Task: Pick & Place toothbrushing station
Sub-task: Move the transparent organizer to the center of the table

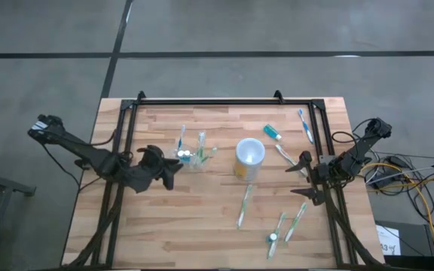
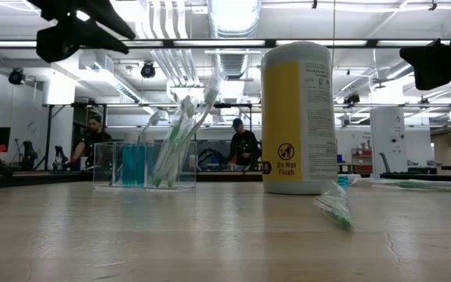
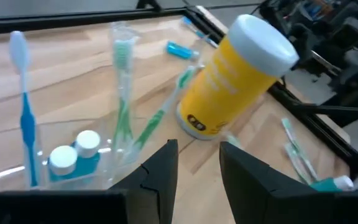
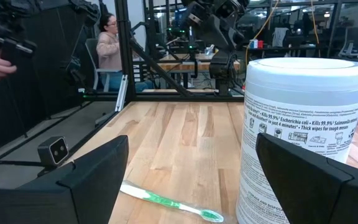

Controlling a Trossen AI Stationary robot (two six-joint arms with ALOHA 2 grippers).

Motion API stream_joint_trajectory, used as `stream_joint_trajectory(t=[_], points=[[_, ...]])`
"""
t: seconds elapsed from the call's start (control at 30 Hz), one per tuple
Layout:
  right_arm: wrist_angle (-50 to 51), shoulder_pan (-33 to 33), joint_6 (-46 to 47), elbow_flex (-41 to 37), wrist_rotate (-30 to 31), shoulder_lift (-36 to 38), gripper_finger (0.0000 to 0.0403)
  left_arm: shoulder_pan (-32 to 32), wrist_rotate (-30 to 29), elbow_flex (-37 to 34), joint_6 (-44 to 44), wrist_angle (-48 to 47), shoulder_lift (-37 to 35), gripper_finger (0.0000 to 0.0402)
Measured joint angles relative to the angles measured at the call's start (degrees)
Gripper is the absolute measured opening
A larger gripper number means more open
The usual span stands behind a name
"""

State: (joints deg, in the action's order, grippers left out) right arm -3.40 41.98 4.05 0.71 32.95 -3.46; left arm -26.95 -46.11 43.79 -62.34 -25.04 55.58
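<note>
Already stocked w/ upright brushes and two blue tubes, the clear see-through plastic toothbrushing station (image 1: 191, 156) stands left of table centre. Left gripper (image 1: 173, 170) sits just beside it, fingers narrowly parted, holding nothing. Risk, imo: a thin slick wall could slip or tip, spilling brushes. Tall yellow white-lidded wipes canister (image 1: 249, 158) stands near. Loose green toothbrushes (image 1: 245, 205) lie further out. Right gripper (image 1: 305, 181) waits wide open near the right rail.
</note>
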Motion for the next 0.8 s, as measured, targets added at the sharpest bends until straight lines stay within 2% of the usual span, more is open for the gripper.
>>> stream_joint_trajectory(t=[0.17, 0.37, 0.5, 0.8], points=[[0.0, 0.0, 0.0, 0.0, 0.0, 0.0, 0.0348, 0.7, -0.1, 0.0, -6.2, -3.1, 0.0, 0.0122], [0.0, 0.0, 0.0, 0.0, 0.0, 0.0, 0.0348, 4.6, 1.5, 0.0, -19.0, -10.5, 0.0, 0.0122], [0.0, 0.0, 0.0, 0.0, 0.0, 0.0, 0.0345, 9.0, 6.7, 0.0, -20.6, -12.9, 0.0, 0.0122], [0.0, 0.0, 0.0, 0.0, 0.0, 0.0, 0.0348, 19.0, 9.4, 0.0, -26.2, -14.5, 0.1, 0.0122]])
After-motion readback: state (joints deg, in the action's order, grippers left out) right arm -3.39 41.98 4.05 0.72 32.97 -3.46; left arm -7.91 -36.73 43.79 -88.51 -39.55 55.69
